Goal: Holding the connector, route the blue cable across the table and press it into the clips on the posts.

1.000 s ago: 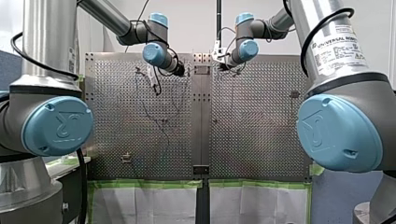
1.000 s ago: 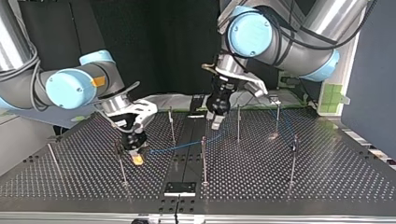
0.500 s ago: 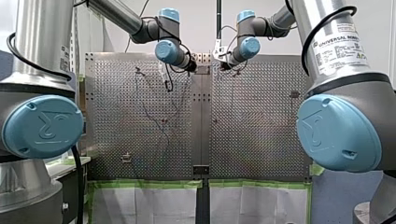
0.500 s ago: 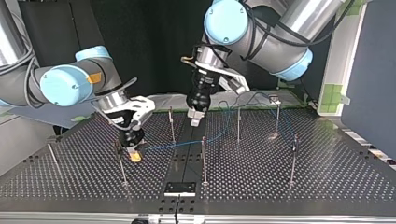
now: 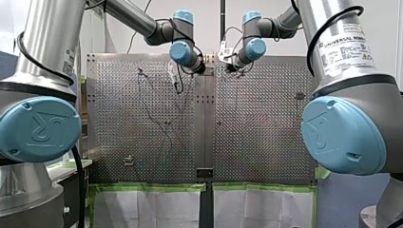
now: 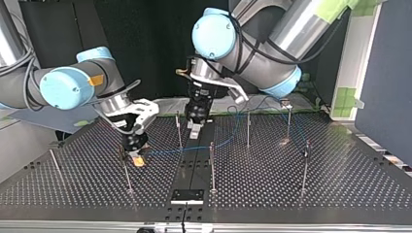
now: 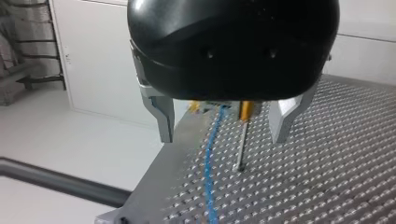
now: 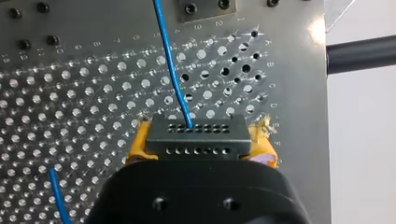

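Note:
The black connector sits clamped between the yellow pads of my right gripper, low over the table at the top view's left, beside a post. The blue cable leaves the connector's top. In the top view the blue cable runs across to the middle post and on past the far posts at the right. My left gripper, black with metal fingers, hangs open above the table's middle. Its jaws stand wide on either side of the cable and a thin post, touching neither.
Several thin upright posts stand spread over the perforated table; one at the right carries a clip. A black plate lies at the top view's near edge. Both arms crowd the table's far middle in the front view.
My left arm has swung toward the top view's left, bringing its open gripper from right of the centre seam to over it. My right gripper with the connector has barely shifted.

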`<state>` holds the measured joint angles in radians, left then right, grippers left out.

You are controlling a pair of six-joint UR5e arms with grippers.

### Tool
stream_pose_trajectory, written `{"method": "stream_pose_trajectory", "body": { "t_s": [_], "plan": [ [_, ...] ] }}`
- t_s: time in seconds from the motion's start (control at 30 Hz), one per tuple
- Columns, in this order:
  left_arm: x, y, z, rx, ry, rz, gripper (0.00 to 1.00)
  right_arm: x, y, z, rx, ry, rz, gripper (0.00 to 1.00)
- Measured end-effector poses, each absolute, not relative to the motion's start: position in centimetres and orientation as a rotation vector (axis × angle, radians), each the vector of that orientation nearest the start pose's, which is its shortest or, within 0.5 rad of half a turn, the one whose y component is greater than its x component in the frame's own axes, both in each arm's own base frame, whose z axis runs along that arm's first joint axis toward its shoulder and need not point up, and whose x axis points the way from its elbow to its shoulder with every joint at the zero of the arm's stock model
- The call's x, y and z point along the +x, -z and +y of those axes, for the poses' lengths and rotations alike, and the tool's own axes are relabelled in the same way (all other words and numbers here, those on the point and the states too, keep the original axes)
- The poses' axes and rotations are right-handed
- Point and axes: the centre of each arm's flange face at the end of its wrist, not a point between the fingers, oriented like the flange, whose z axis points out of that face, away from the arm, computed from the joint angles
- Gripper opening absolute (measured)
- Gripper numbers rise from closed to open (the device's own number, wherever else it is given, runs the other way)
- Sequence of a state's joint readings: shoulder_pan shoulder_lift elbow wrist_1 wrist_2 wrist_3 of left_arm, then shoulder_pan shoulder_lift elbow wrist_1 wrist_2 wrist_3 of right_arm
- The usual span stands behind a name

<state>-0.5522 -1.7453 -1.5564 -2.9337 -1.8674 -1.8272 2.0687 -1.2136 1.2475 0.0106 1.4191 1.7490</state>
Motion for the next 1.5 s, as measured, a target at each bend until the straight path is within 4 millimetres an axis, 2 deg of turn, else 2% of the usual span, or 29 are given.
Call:
{"method": "stream_pose_trajectory", "body": {
  "t_s": [0.17, 0.27, 0.57, 1.03, 1.37, 1.5],
  "plan": [
    [43.5, -44.3, -37.9, -0.027, 0.419, 1.511, 1.00, 43.3, -44.4, -48.7, 1.673, -1.757, -1.034, 0.00],
    [44.0, -45.0, -38.4, -0.016, 0.435, 1.500, 1.00, 43.3, -44.4, -48.7, 1.671, -1.758, -1.034, 0.00],
    [46.3, -44.7, -40.2, 0.005, 0.450, 1.506, 1.00, 43.2, -44.5, -48.8, 1.667, -1.759, -1.034, 0.00],
    [51.0, -41.7, -40.6, -0.017, 0.387, 1.549, 1.00, 43.0, -44.6, -48.9, 1.660, -1.761, -1.038, 0.00],
    [52.9, -38.0, -41.5, -0.009, 0.349, 1.601, 1.00, 42.9, -44.7, -49.0, 1.657, -1.759, -1.039, 0.00],
    [53.2, -37.7, -41.5, -0.017, 0.344, 1.594, 1.00, 42.8, -44.6, -49.1, 1.656, -1.758, -1.040, 0.00]
  ]
}}
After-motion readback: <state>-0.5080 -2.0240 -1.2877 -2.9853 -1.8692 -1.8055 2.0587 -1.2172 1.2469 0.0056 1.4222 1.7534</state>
